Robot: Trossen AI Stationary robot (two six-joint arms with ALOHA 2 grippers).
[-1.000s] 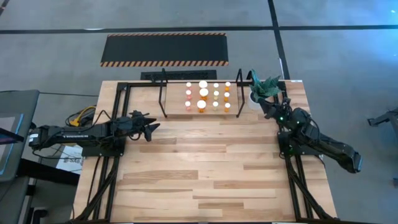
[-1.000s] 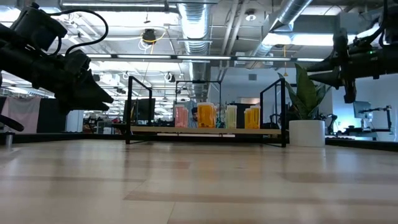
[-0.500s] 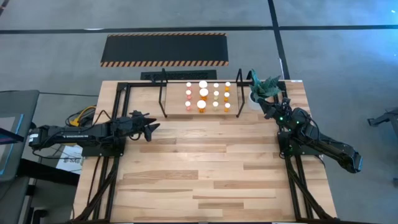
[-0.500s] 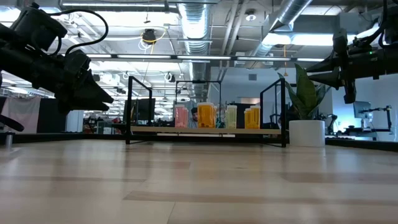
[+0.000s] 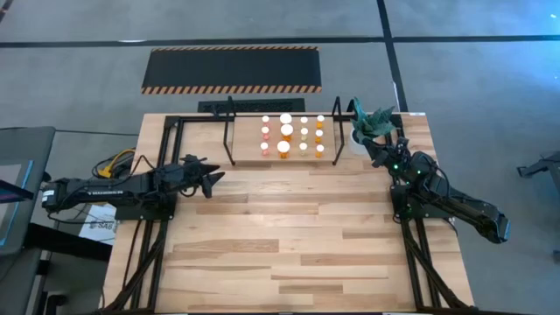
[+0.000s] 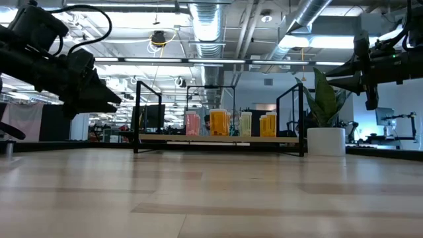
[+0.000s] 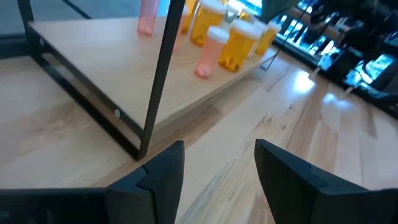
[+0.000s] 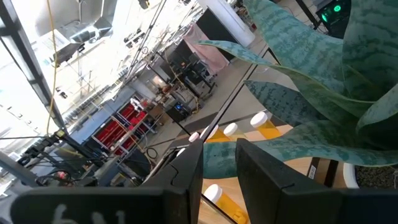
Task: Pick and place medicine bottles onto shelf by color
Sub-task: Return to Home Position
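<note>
The medicine bottles [image 5: 293,134], orange, amber, pinkish and pale with white caps, stand upright in rows on the shelf [image 5: 245,142], a light board in a black rod frame at the table's far middle. The low view shows the bottles [image 6: 228,123] sorted in colour groups. My left gripper [image 5: 213,181] hovers open over the table's left side, left of the shelf and pointing toward it; its wrist view shows nothing between its fingers [image 7: 219,146]. My right gripper [image 5: 374,149] is partly open, raised at the far right beside the plant, with leaves filling the right part of its wrist view [image 8: 219,144].
A white pot with a green plant [image 5: 371,125] stands right of the shelf, close to my right gripper. A black mat with striped edges [image 5: 232,70] lies on the floor beyond the table. The bare wooden tabletop [image 5: 289,236] stretches toward the near edge.
</note>
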